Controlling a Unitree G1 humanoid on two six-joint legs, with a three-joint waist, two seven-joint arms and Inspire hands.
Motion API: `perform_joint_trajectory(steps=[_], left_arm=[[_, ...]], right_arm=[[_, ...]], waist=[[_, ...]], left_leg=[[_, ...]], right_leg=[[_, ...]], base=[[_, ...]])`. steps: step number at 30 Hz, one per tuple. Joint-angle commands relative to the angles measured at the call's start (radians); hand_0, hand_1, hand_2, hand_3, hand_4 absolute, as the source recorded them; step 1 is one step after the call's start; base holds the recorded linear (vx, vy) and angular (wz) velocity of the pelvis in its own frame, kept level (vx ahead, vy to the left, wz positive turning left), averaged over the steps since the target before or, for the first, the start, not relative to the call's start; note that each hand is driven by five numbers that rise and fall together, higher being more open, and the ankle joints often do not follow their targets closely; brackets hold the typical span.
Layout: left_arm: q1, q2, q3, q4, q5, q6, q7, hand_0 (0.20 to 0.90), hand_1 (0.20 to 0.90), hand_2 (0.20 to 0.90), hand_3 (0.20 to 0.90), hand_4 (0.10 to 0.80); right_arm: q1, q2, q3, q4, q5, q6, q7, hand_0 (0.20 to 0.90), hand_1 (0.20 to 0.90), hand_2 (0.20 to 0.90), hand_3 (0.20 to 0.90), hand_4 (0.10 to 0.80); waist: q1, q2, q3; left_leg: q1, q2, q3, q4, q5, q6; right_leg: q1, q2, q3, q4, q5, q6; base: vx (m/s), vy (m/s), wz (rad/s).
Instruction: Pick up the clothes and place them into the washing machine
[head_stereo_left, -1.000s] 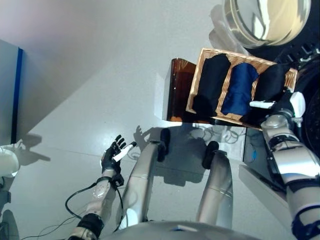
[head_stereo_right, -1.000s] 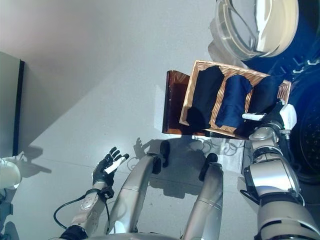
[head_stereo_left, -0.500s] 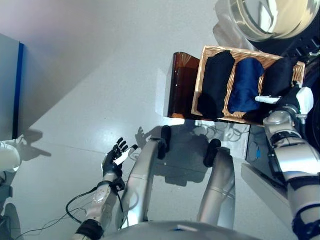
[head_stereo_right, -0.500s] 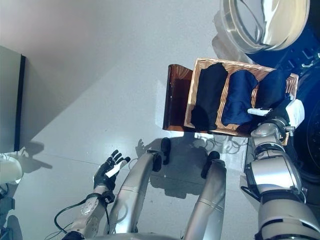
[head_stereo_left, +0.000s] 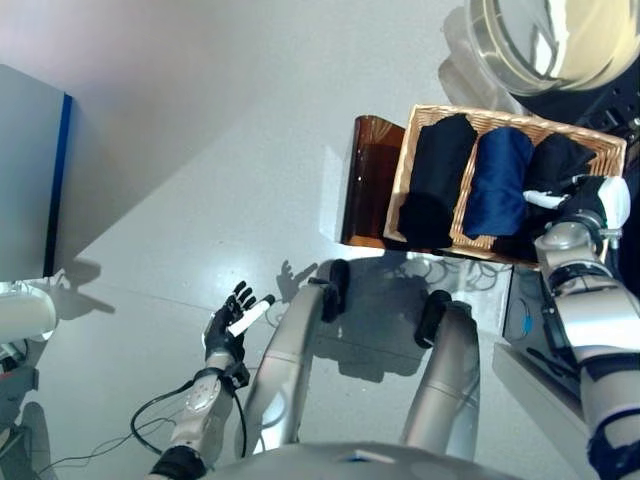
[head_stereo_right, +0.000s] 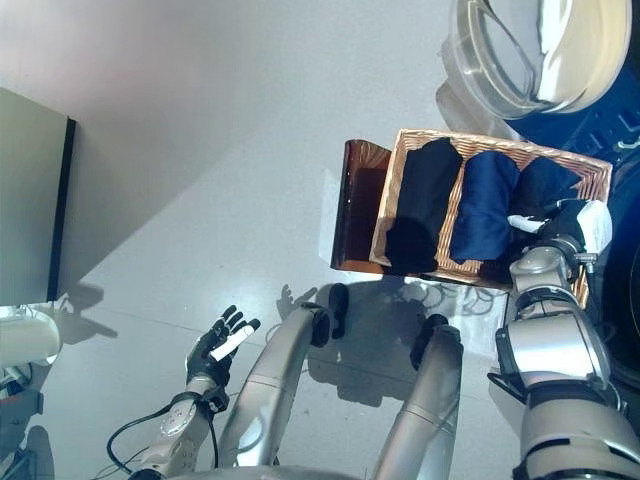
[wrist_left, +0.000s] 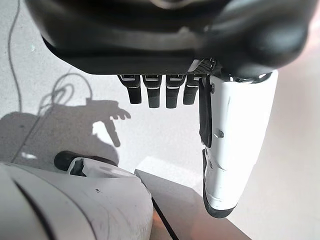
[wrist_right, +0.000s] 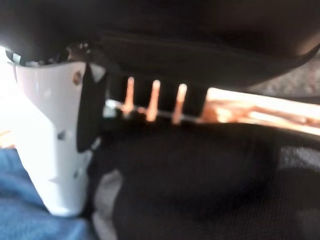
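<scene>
The wicker basket (head_stereo_left: 403, 170) rests on the dark brown box (head_stereo_left: 366, 180). It holds a folded black garment (head_stereo_left: 436, 180), a blue garment (head_stereo_left: 496, 180) and another black garment (head_stereo_left: 556, 160) at the right end. My right hand (head_stereo_left: 582, 203) lies on that right black garment (wrist_right: 200, 185), fingers curling closed, white-covered thumb (wrist_right: 50, 140) toward the blue garment (wrist_right: 30, 225). My left hand (head_stereo_left: 230, 325) hangs low over the floor at the lower left, open and empty, and shows in its wrist view (wrist_left: 165, 30).
The washing machine's round glass door (head_stereo_left: 545, 40) stands open beyond the basket, and the dark machine front runs down the right edge. A grey cabinet (head_stereo_left: 30, 170) with a blue edge stands at the far left. A white object (head_stereo_left: 20, 315) lies at the lower left.
The whole view has shifted, so the camera moved. My right hand has stayed at the basket's right end and sits slightly further onto the black garment. The left hand stays low and open.
</scene>
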Motion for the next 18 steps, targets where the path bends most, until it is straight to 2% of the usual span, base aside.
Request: perform_joint_trajectory(steps=[1, 9, 17, 18], left_arm=[[0.014, 0.062, 0.022, -0.034, 0.002, -0.043, 0.012, 0.9, 0.9, 0.9, 0.9, 0.8], [-0.019, 0.062, 0.037, -0.002, 0.004, -0.048, 0.02, 0.9, 0.9, 0.9, 0.9, 0.8], [-0.062, 0.045, 0.087, 0.079, -0.007, -0.053, 0.032, 0.9, 0.9, 0.9, 0.9, 0.8], [-0.061, 0.042, 0.088, 0.087, -0.01, -0.051, 0.028, 0.9, 0.9, 0.9, 0.9, 0.8]], right_arm=[[-0.009, -0.047, 0.008, -0.013, -0.005, -0.008, -0.012, 0.2, 0.2, 0.2, 0.2, 0.3], [0.007, -0.048, -0.037, -0.013, 0.032, -0.009, -0.028, 0.2, 0.2, 0.2, 0.2, 0.3], [0.103, 0.032, -0.236, -0.221, 0.423, -0.177, -0.003, 0.2, 0.2, 0.2, 0.2, 0.3], [0.116, 0.043, -0.255, -0.237, 0.466, -0.194, 0.013, 0.2, 0.2, 0.2, 0.2, 0.3]], waist=[[0.008, 0.006, 0.002], [-0.001, -0.003, -0.003], [-0.052, -0.042, 0.017], [-0.058, -0.049, 0.02]], left_leg=[[0.012, 0.045, -0.072, 0.077, -0.077, -0.096], [0.098, 0.05, -0.056, -0.027, -0.047, -0.097], [0.263, 0.066, -0.034, -0.216, 0.012, -0.11], [0.269, 0.066, -0.026, -0.24, 0.052, -0.107]], right_leg=[[0.029, 0.012, 0.048, -0.094, 0.111, -0.001], [0.105, 0.015, 0.039, -0.197, 0.155, 0.015], [0.271, 0.047, 0.019, -0.414, 0.24, 0.033], [0.286, 0.045, 0.012, -0.456, 0.283, 0.029]], base=[[0.0, 0.0, 0.0], [0.005, 0.001, -0.01], [0.018, -0.01, -0.16], [-0.056, -0.014, -0.24]])
